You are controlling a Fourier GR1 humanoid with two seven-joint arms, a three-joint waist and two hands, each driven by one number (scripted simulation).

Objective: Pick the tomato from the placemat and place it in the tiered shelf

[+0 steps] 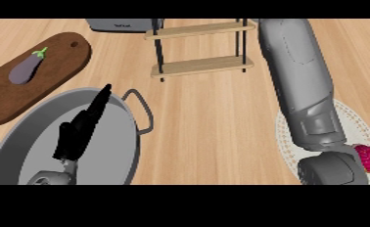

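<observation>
Left hand (81, 125): fingers straight, empty, resting over the grey pan (22, 143), likely parked clear of the work. Right hand: hidden below its forearm (300, 74); state cannot be told. Tomato (363, 156): 1 red sliver at right edge on placemat (356, 123), beside the wrist. Tiered shelf (201, 47): 2 boards, well apart.

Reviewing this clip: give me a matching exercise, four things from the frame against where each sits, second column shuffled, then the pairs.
Things:
1. eggplant
2. left hand
3. tiered shelf
4. tomato

Places:
A. on the pale placemat, at the right edge
B. on the dark wooden board, far left
C. over the grey pan, fingers straight
D. top centre, shelves bare

Pairs: 1-B, 2-C, 3-D, 4-A
</observation>
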